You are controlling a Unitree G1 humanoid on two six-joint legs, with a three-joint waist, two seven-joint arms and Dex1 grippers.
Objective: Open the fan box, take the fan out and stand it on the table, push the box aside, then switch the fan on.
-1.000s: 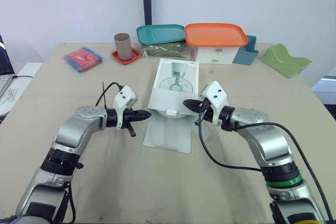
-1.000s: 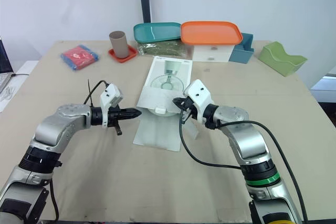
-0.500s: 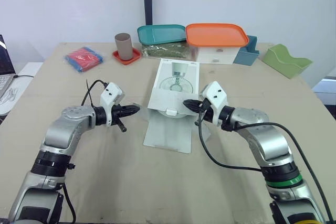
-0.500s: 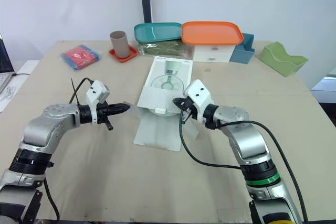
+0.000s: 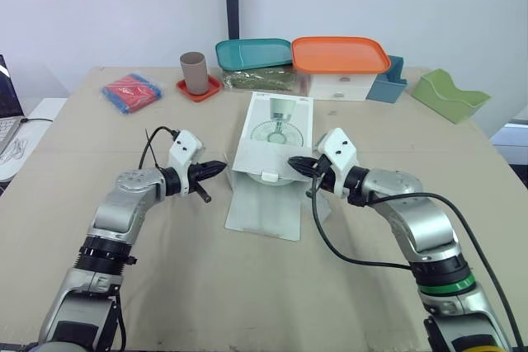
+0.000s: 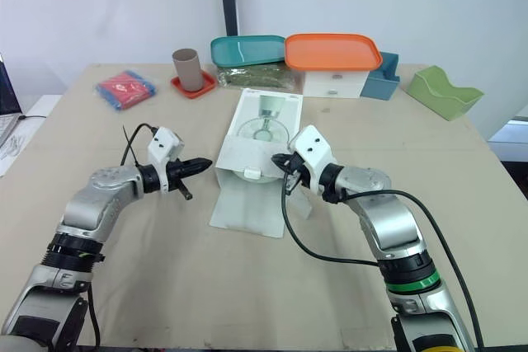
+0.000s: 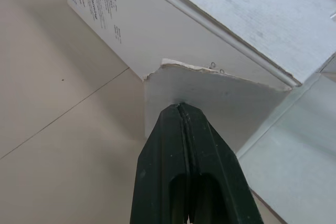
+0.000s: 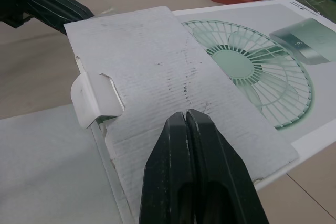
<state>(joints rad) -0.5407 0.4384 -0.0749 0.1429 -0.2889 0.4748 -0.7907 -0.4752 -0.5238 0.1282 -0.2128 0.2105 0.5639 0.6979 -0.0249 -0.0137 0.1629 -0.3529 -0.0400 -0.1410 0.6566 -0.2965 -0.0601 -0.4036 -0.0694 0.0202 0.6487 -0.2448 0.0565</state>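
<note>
Right hand (image 5: 294, 162), pressed shut, is held at the fan box (image 5: 279, 125), whose light, bendable flap (image 8: 173, 82) is judged best pinched at its edge.

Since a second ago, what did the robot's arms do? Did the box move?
The left gripper, shut, pulled away from the fan box to the robot's left, then came partway back. Its tip now points at the side flap. Nothing was grabbed or let go. The right gripper stayed shut over the top flap, and the box didn't move.
</note>
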